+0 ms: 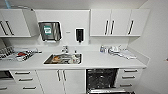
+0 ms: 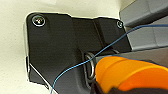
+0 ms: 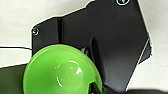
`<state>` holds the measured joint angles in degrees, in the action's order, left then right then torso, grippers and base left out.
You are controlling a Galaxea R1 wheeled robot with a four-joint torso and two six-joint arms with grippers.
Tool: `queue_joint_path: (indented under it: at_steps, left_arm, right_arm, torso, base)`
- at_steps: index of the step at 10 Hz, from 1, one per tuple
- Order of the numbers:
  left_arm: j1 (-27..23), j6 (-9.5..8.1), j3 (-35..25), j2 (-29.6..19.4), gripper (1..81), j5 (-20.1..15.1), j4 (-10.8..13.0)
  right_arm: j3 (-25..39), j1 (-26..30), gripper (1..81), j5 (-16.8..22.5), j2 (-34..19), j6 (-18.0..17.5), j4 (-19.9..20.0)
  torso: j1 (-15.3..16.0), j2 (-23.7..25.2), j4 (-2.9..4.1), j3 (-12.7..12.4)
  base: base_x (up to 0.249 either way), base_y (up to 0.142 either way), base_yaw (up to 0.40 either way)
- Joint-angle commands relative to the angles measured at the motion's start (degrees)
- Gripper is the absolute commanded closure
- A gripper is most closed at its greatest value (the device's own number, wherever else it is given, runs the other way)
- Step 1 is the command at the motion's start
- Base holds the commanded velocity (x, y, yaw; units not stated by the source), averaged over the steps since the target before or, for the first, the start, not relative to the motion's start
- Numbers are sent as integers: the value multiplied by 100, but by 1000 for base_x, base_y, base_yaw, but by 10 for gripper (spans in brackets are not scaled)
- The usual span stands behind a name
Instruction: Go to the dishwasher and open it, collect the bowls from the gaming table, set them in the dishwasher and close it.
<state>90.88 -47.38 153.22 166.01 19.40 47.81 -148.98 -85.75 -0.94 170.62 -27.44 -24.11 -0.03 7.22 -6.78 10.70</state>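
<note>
Closest in, at the left wrist: orange bowl (image 2: 130, 75) sitting right up against the camera, bulging in from the gripper end, blue cable (image 2: 105, 48) looping across in front of it. Looks carried, but can't actually tell from here whether the fingers are clamped on it or not.

Same deal at the right wrist: yellow-green bowl (image 3: 62, 71) tipped so its hollow faces the camera, rim just beside the dark wrist plate. Probably held too, though honestly can't tell what the fingers are doing.

Further out, straight ahead and low: dishwasher (image 1: 102, 79) already open, dark cavity with wire racks on show, door (image 1: 107, 91) dropped flat toward the robot at the bottom edge of the head view. Sits a bit right of centre, so reckon nearer to the right arm and its green bowl than to the left. Long axis of the opening running side to side, parallel to the counter (image 1: 100, 61).

Beyond that: sink (image 1: 63, 59) with stuff in it, left of the dishwasher, then white wall cupboards (image 1: 119, 22) up top.

No gaming table around here.
</note>
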Motion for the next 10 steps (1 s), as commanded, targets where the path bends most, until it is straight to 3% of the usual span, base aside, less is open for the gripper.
queue_joint_path:
  at_steps: [1,8,10]
  left_arm:
    - [-267,1,-12,-50,811,-94,26]
    - [-259,1,-12,-50,811,-94,26]
    - [-259,1,-12,-50,811,-94,18]
  right_arm:
    - [37,369,811,217,-34,2,-41]
    - [37,361,811,217,-52,2,-41]
    - [37,369,811,217,-52,2,-40]
  torso:
    - [3,0,0,0]
    - [3,-2,0,0]
    - [3,-2,0,0]
  base:
    - [125,-91,0]
    - [125,-88,0]
    - [125,0,0]
